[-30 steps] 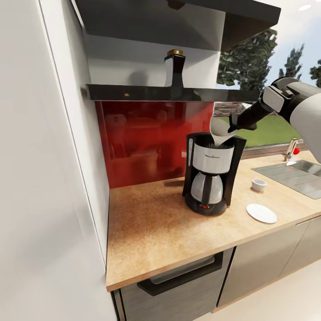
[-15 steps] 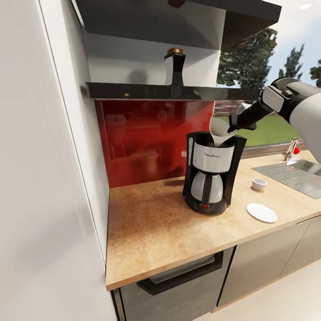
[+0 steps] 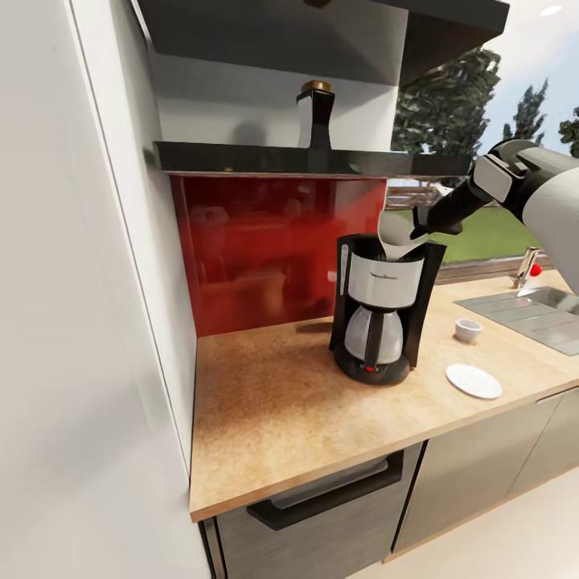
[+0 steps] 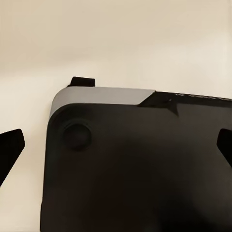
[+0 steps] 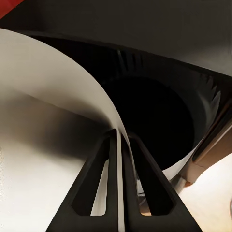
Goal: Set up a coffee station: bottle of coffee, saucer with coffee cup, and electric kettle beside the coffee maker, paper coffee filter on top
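Slightly lifted, curved white paper coffee filter (image 3: 396, 235) stays pincer-clamped (image 3: 416, 227).

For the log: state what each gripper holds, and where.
Right gripper pinches the paper coffee filter by its edge, over the coffee maker. Left gripper: cannot tell.

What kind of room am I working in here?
A home kitchen, by the look of it: a wood-grain countertop with an inset steel sink, a coffee maker against a red backsplash, and a wall shelf above.

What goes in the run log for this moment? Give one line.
step: filter placement | right gripper: shut on paper coffee filter, over coffee maker top | bottle of coffee: on kitchen shelf
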